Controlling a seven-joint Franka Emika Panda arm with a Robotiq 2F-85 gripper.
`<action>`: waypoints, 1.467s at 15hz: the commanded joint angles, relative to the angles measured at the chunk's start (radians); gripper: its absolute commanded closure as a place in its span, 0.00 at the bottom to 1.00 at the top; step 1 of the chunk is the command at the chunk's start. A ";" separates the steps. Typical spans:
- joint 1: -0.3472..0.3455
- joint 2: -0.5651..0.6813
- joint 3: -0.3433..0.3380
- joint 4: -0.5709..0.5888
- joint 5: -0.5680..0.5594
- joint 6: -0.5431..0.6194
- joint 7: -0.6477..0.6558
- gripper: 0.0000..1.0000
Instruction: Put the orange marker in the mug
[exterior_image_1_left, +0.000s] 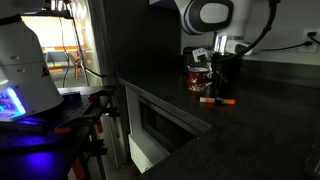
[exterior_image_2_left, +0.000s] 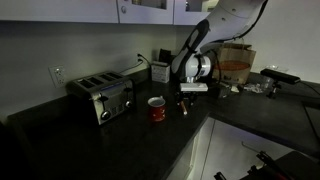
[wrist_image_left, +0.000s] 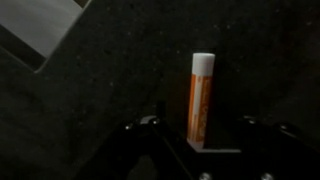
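An orange marker (exterior_image_1_left: 217, 100) lies flat on the dark desk (exterior_image_1_left: 270, 120), at five o'clock from the mug (exterior_image_1_left: 197, 78). The end effector (wrist_image_left: 200, 125) hangs over it, jaws wide and empty. It is best to lower straight down, centre on the barrel, then close.

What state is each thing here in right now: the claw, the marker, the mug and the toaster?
Orange marker: lying flat on the counter, not gripped.
Claw: open, poised over the marker, holding nothing.
Mug: upright on the counter, marker not in it.
Toaster: standing on the counter; on or off cannot be told.
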 joint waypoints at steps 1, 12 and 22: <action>0.005 0.025 -0.010 0.052 -0.009 -0.042 -0.019 0.68; 0.074 -0.089 -0.072 -0.035 -0.025 0.073 0.142 0.95; -0.031 -0.447 0.150 -0.331 0.149 0.171 -0.316 0.95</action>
